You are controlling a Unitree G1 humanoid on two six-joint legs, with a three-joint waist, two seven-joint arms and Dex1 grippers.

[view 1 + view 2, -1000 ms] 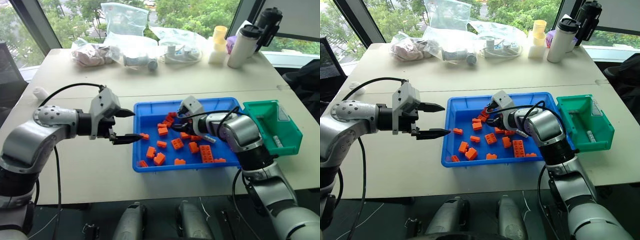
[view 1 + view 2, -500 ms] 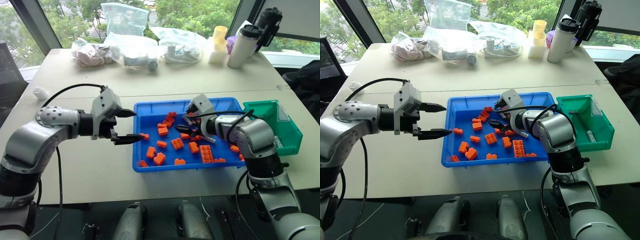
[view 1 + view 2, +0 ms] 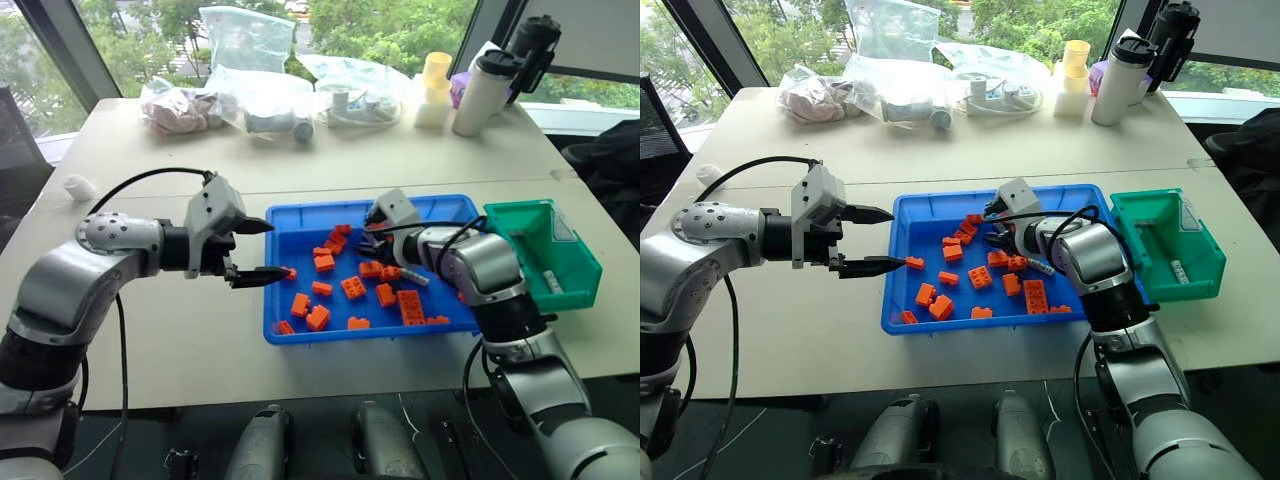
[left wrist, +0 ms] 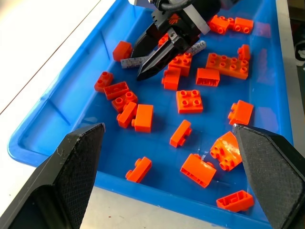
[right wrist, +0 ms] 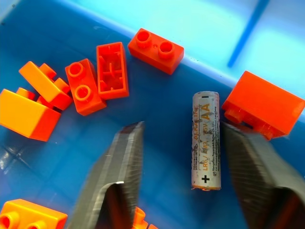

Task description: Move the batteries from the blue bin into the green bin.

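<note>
Right wrist view | blue bin (image 3: 300, 222): orange bricks (image 3: 354, 287), battery (image 5: 206, 140) between parted right gripper (image 5: 183, 152) fingers

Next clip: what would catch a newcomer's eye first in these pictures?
Probably the blue bin in the middle of the table, strewn with orange toy bricks. The right gripper is down inside it, one finger on each side of a grey AA battery that lies on the bin floor. The left gripper hangs open over the bin's left rim, and the green bin stands just right of the blue one.
</note>
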